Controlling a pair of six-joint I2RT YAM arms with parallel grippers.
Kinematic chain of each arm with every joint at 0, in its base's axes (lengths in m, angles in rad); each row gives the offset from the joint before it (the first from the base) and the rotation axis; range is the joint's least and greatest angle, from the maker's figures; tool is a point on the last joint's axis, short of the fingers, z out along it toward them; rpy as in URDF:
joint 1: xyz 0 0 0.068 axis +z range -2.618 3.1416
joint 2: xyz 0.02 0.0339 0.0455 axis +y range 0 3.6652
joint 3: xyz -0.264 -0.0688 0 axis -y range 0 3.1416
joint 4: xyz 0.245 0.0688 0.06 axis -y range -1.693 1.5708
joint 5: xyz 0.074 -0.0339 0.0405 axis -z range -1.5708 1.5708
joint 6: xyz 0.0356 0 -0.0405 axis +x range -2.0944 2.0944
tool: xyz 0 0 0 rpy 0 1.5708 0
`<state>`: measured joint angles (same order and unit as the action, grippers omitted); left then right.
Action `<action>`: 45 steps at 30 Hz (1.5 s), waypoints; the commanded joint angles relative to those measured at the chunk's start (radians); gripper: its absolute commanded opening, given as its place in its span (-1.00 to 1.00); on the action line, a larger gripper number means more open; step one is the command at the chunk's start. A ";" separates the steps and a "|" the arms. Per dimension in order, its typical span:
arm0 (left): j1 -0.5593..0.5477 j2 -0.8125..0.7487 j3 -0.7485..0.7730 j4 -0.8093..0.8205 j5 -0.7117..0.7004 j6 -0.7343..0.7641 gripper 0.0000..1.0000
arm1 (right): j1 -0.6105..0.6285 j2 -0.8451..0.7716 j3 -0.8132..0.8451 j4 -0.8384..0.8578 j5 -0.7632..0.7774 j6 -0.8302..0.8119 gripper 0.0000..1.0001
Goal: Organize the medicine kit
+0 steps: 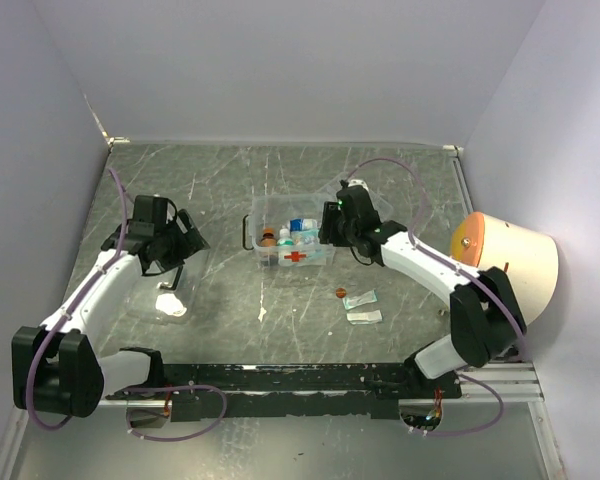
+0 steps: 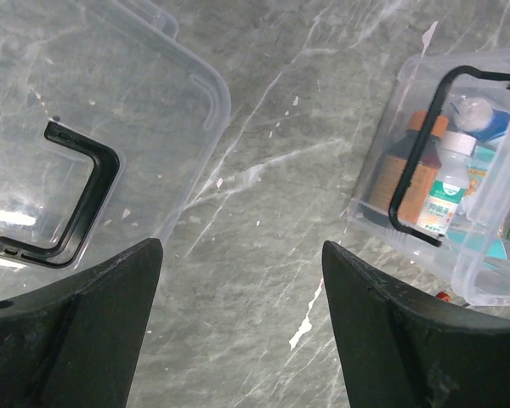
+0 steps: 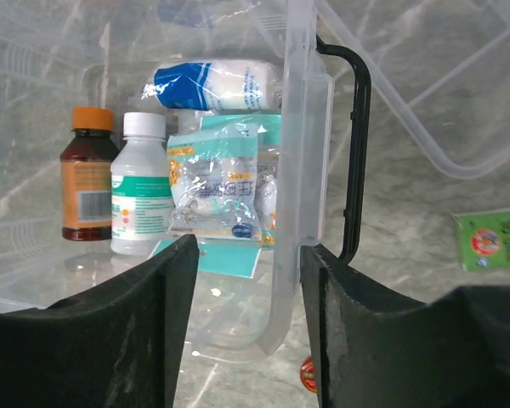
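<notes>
While the medicine kit (image 1: 293, 256) sat centred on the tabletop (image 1: 230, 180), we saw the right end effector (image 3: 248, 255) straddling its side wall, fingers (image 3: 110, 340) parted, not clamped; the left end effector (image 2: 242, 255) hovered open near the clear lid (image 2: 153, 85)

The medicine kit (image 1: 294, 257), a clear open-topped box with a red cross, stands upright on the table (image 1: 230, 180), holding bottles (image 3: 141, 183) and packets (image 3: 221, 183).

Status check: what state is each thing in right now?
medicine kit: open, lid off, partly filled.
lid: off, flat on the table.
brown bottle: capped, upright in kit.
white bottle: capped, upright in kit.
left gripper: open, holding nothing.
right gripper: open, straddling the kit's side wall.
two packets: loose on the table, outside kit.
</notes>
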<state>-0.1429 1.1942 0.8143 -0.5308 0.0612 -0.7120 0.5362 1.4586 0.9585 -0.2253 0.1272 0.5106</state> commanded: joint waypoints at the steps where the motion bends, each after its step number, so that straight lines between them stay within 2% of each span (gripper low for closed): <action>1: 0.004 -0.004 0.049 0.001 0.023 0.037 0.73 | 0.023 0.044 0.065 0.093 -0.108 0.002 -0.01; 7: 0.004 -0.004 0.063 0.004 0.006 0.050 0.73 | 0.063 0.130 0.107 0.142 -0.131 0.042 -0.11; 16: 0.005 -0.009 0.095 -0.020 -0.025 0.083 0.72 | 0.108 0.204 0.211 0.151 -0.100 0.089 -0.09; 22: 0.005 -0.046 0.136 -0.062 -0.118 0.111 0.72 | 0.105 0.114 0.220 0.094 0.014 0.067 0.18; 29: 0.005 -0.086 0.180 -0.046 -0.106 0.178 0.72 | 0.040 0.003 0.188 0.022 0.184 0.021 0.19; 33: 0.005 -0.108 0.183 -0.036 -0.088 0.207 0.72 | -0.054 0.023 0.168 -0.017 0.211 0.003 0.04; 38: 0.004 -0.140 0.156 -0.007 -0.079 0.235 0.71 | -0.164 0.135 0.186 -0.031 0.179 -0.081 -0.14; 45: -0.005 -0.170 0.114 0.033 -0.062 0.245 0.71 | -0.198 0.354 0.333 -0.095 0.216 -0.179 -0.35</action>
<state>-0.1429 1.0458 0.9493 -0.5446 -0.0269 -0.4934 0.3477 1.7489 1.2049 -0.2684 0.3092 0.4068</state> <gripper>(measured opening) 0.856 0.352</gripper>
